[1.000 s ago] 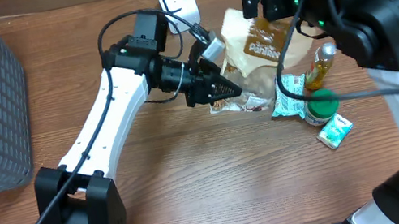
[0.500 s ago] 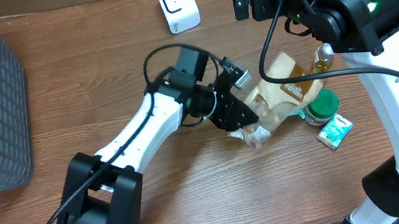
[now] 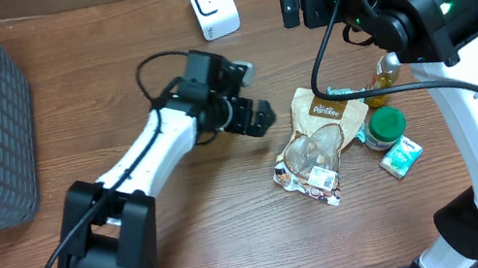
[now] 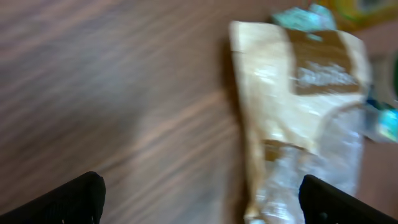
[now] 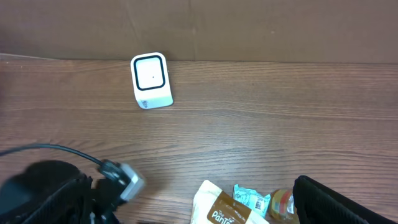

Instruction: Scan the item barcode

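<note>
The table [image 3: 191, 251] carries a snack bag [image 3: 315, 145], lying flat beside the bottle and jar, well apart from the scanner [image 3: 212, 4]. The left end effector [image 3: 256, 116] hangs open, empty; the right is open too. Next: regrasp the bag, present its barcode.

The snack bag [image 5: 225, 212] shows "The Pant…" in white on its brown label; the rest is cut off

Snack bag [image 3: 317, 143] left of jar [image 3: 382, 127]; scanner [image 3: 212, 5] behind
</note>
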### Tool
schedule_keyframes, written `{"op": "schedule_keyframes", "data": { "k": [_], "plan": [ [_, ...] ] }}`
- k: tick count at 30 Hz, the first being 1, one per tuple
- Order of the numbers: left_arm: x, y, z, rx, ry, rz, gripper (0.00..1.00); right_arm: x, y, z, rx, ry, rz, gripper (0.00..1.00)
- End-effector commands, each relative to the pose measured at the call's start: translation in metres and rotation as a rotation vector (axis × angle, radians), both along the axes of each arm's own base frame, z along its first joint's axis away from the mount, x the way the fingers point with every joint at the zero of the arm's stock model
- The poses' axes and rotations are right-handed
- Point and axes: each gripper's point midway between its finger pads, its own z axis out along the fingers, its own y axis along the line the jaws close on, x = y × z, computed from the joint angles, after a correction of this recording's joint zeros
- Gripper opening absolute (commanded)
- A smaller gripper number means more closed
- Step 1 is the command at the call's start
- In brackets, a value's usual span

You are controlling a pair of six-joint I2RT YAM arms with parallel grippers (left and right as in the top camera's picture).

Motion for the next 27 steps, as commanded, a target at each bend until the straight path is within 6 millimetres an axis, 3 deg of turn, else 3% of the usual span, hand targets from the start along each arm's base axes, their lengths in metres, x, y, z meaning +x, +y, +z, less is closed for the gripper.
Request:
{"op": "schedule_keyframes", "data": {
  "k": [1,27],
  "plan": [
    [0.0119,0.0184,-0.004,0.048,-0.001,0.076,1.0,0.002,-0.0028,0.0026,-0.002,-0.012,-0.018,1.0],
    [0.0121,0.0228,-0.0058,0.063,0.004,0.086,1.0,0.0036,-0.002,0.0003,-0.005,-0.007,-0.017,1.0]
  ]
}}
